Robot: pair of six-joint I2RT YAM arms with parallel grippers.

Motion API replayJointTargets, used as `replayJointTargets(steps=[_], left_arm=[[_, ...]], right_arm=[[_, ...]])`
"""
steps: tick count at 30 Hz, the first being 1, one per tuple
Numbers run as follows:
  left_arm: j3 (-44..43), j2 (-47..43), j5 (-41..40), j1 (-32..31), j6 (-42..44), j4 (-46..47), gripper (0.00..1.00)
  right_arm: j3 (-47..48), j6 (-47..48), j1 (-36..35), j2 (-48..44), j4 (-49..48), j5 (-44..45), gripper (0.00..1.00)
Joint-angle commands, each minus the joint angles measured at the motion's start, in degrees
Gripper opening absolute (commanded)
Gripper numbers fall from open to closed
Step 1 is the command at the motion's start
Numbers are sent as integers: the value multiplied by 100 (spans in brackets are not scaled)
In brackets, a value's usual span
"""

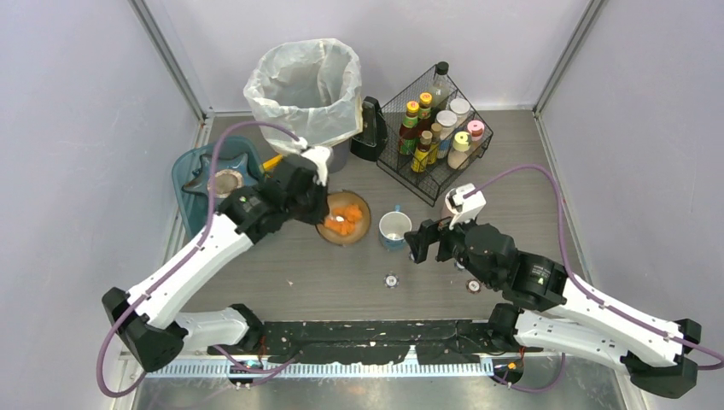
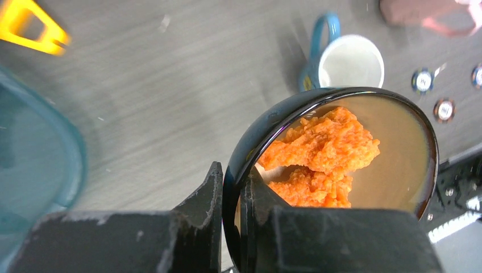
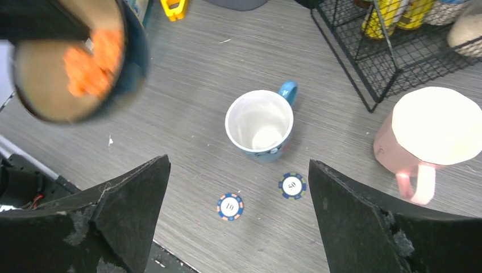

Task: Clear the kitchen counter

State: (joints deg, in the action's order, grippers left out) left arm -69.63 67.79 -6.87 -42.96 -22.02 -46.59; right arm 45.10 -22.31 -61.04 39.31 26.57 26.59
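Note:
The kitchen counter [image 1: 299, 265] is a dark grey wood-grain top. My left gripper [image 1: 320, 205] is shut on the rim of a dark bowl [image 1: 363, 224] that holds orange food, one finger inside and one outside [image 2: 230, 170]. The bowl [image 2: 398, 187] hangs over the counter's middle, and it also shows blurred at the top left of the right wrist view [image 3: 45, 85]. My right gripper [image 1: 416, 243] is open and empty [image 3: 239, 162], just to the right of a blue mug [image 1: 394, 229] [image 3: 260, 122]. Poker chips [image 3: 230, 206] [image 1: 390, 279] lie near the front.
A bin with a plastic bag [image 1: 303, 85] stands at the back. A black wire rack of bottles [image 1: 431, 137] is at the back right, a teal tub [image 1: 213, 175] at the left. An upright pink cup [image 3: 435, 128] stands beside the rack. A yellow object [image 2: 31, 28] lies near the tub.

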Motion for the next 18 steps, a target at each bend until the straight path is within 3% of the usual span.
replayJointTargets(steps=[1, 9, 18], left_arm=[[-1213, -199, -33, 629, 241, -116, 0], [-3527, 628, 20, 1926, 455, -677, 0], [-5628, 2189, -218, 3002, 372, -457, 0]], right_arm=[[-153, 85, -33, -181, -231, 616, 97], [-227, 179, -31, -125, -207, 748, 97], [-203, 428, -31, 118, -130, 915, 96]])
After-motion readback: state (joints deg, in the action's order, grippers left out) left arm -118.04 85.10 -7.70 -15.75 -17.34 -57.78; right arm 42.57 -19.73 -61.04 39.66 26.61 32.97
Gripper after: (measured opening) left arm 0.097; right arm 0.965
